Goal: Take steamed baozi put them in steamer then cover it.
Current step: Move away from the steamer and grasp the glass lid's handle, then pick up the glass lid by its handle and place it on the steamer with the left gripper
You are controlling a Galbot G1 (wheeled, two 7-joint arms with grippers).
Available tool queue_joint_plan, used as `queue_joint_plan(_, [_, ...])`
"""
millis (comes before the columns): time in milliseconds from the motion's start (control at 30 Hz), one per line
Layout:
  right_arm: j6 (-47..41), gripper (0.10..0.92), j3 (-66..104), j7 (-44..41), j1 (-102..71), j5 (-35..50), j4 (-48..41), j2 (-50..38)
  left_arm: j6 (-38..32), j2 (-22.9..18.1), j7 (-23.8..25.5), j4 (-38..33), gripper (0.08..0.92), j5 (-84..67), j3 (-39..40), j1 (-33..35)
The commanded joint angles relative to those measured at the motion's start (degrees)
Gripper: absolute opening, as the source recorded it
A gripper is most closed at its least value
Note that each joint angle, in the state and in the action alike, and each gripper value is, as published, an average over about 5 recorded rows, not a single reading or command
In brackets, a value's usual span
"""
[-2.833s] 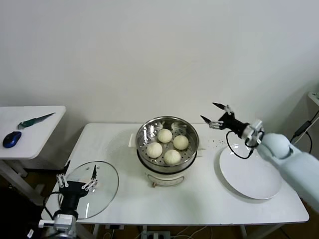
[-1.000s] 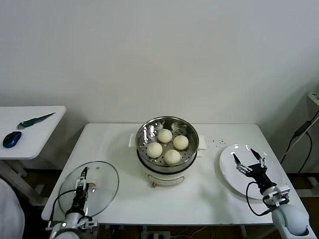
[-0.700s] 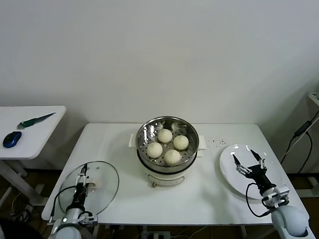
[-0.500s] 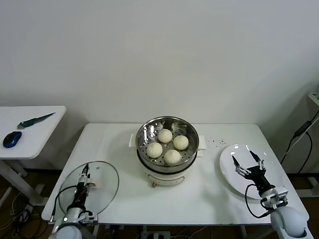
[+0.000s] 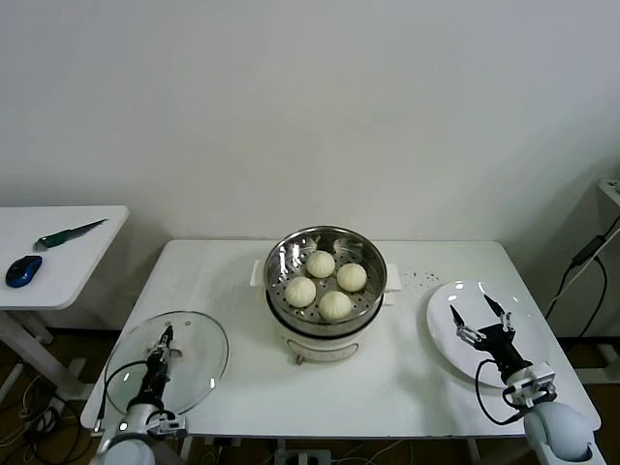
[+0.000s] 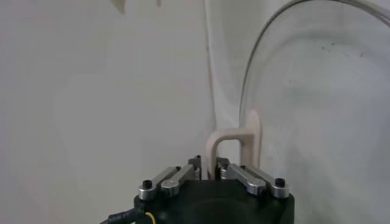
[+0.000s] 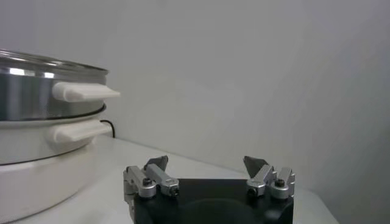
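Fingers of the left gripper point(image 6: 210, 165) are clamping the glass lid's handle point(image 6: 234, 145), a grip only the left wrist view is resolving. Right gripper point(image 5: 477, 316) is hovering spread-fingered over the plate point(image 5: 441, 320). Four baozi point(image 5: 335, 305) are sitting in the steamer point(image 5: 373, 284).

From my remote seat I see a plain white wall point(image 5: 310, 107) filling the back of the room, evenly lit and without strong shadows. A white rectangular table point(image 5: 232, 291) stands against it in the middle. To its left, set apart by a gap, a second white side table point(image 5: 68, 242) carries a green-handled knife point(image 5: 68, 233) and a blue computer mouse point(image 5: 23, 270). On the right edge, a black cable point(image 5: 586, 262) hangs down beside a pale surface.
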Motion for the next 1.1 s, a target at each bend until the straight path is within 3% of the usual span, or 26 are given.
queue_joint_plan(33, [0.1, 0.823, 0.0, -0.1, 0.4, -0.9, -0.8, 0.0, 1.0, 2.2, 1.2, -9.8, 0.191, -5.3, 0.3, 4.4])
queue_joint_plan(233, [0.1, 0.823, -0.4, 0.0, 1.4, -1.4, -1.7, -0.7, 7.3, 6.4, 1.8, -20.4, 0.152, -8.5, 1.4, 9.0])
queue_joint_plan(433, [0.3, 0.823, -0.9, 0.0, 2.5, -1.7, -2.7, -1.1, 22.3, 14.6, 3.4, -31.1, 0.152, -10.9, 5.6, 11.0])
queue_joint_plan(633, [0.6, 0.823, -1.5, 0.0, 4.1, -2.6, -3.9, -1.3, 35.5, 25.3, 8.1, -37.3, 0.152, -12.5, 15.1, 6.3])
queue_joint_plan(767, [0.6, 0.823, -1.8, 0.1, 4.9, -3.2, -4.6, -1.3, 41.0, 29.4, 11.1, -37.1, 0.152, -12.8, 23.3, -0.3])
queue_joint_plan(867, [0.6, 0.823, -1.9, 0.1, 5.4, -3.6, -5.1, -1.2, 43.6, 28.9, 16.4, -36.3, 0.152, -10.5, 31.1, -7.7])
queue_joint_plan(1100, [0.7, 0.823, -1.8, 0.3, 6.2, -4.7, -6.0, -0.3, 46.9, 20.1, 33.7, -32.1, 0.152, 0.0, 45.5, -24.8])
